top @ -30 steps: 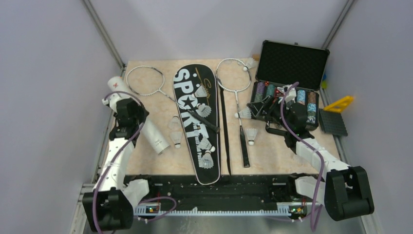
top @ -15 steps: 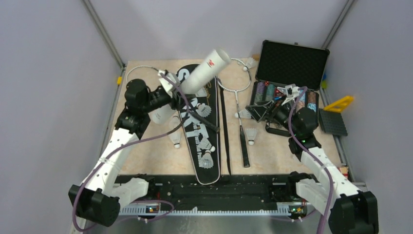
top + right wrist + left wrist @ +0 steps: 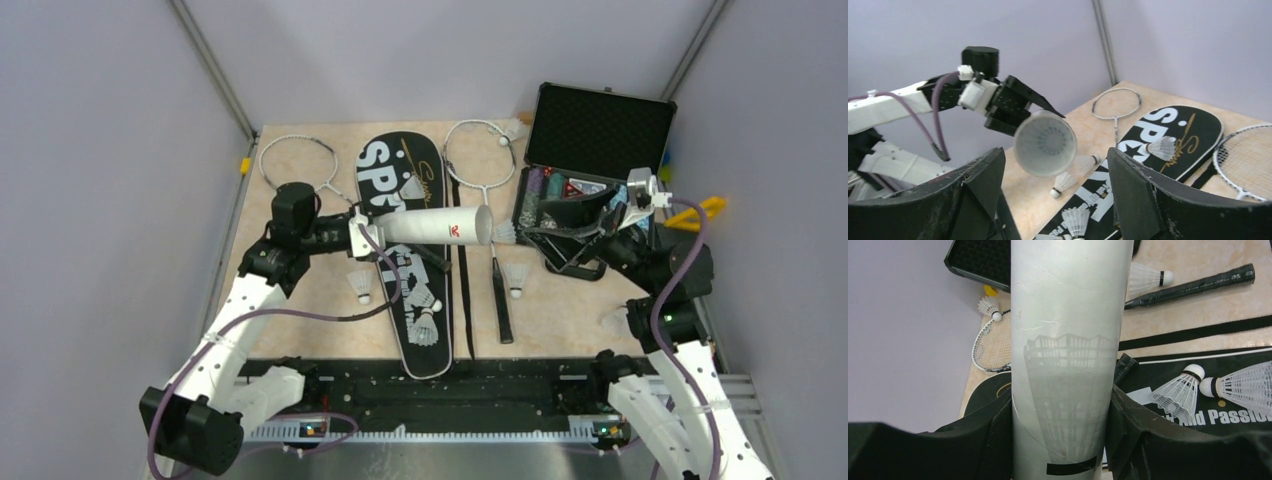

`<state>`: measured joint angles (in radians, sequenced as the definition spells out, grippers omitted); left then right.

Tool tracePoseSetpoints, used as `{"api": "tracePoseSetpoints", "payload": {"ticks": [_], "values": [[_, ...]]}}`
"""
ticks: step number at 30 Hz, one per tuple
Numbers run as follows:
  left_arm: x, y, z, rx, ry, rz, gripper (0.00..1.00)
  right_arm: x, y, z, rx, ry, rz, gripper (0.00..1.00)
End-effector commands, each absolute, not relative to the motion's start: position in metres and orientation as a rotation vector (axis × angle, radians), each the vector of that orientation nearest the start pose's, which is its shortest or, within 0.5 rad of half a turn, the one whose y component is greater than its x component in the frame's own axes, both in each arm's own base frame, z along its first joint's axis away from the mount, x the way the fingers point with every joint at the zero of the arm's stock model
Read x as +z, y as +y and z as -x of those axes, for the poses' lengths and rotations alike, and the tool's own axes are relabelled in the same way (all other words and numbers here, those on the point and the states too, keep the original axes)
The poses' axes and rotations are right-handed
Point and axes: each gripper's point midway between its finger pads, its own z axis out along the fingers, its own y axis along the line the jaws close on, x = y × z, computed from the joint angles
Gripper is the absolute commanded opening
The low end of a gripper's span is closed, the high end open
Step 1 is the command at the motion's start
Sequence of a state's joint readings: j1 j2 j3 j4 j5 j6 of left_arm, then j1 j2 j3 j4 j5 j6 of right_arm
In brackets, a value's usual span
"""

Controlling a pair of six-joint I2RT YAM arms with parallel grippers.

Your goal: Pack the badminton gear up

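Note:
My left gripper [image 3: 366, 232] is shut on the white tube [image 3: 432, 226], which it holds level above the black "SPORT" bag [image 3: 405, 270], open end to the right. In the left wrist view the tube [image 3: 1068, 340] fills the gap between both fingers [image 3: 998, 435]. My right gripper [image 3: 545, 228] hovers open and empty, facing the tube's open mouth [image 3: 1044, 142]. Two white rackets [image 3: 297, 165] [image 3: 481, 152] lie either side of the bag. Shuttlecocks lie on the table [image 3: 360, 286] [image 3: 515, 278] and on the bag [image 3: 425, 326].
An open black case of poker chips [image 3: 598, 132] stands at the back right, behind my right arm. A yellow triangle [image 3: 699, 211] lies beside it. The bag's black strap [image 3: 459, 290] runs along the table. Grey walls close in both sides.
My left arm has swung the tube down from a raised tilt to level, pointing right. My right arm has lifted and turned to face the tube's mouth, jaws slightly narrower.

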<state>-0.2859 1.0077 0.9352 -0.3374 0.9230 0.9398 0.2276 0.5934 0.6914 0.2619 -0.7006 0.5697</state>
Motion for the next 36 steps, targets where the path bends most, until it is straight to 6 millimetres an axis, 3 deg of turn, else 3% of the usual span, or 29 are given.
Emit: {"api": "tracePoseSetpoints", "payload": {"ticks": [1,7,11,15,24,33,36], "values": [[0.282,-0.202,-0.257,-0.393,0.975,-1.525,0.4,0.406,0.194,-0.178,1.233,1.314,0.516,0.76],[0.275,-0.202,-0.267,-0.408,1.04,-1.507,0.39,0.412,0.22,-0.178,1.359,1.369,0.585,0.71],[0.271,-0.202,-0.274,-0.408,1.071,-1.497,0.39,0.396,0.251,-0.182,1.35,1.47,0.658,0.65],[0.267,-0.201,-0.277,-0.399,1.091,-1.493,0.39,0.386,0.27,-0.188,1.312,1.553,0.681,0.58],[0.268,-0.201,-0.27,-0.406,1.063,-1.478,0.39,0.367,0.278,-0.192,1.29,1.633,0.686,0.52],[0.264,-0.201,-0.275,-0.402,1.085,-1.462,0.39,0.341,0.271,-0.193,1.223,1.733,0.668,0.52],[0.262,-0.201,-0.276,-0.4,1.091,-1.464,0.39,0.337,0.273,-0.19,1.236,1.734,0.694,0.43]]}}
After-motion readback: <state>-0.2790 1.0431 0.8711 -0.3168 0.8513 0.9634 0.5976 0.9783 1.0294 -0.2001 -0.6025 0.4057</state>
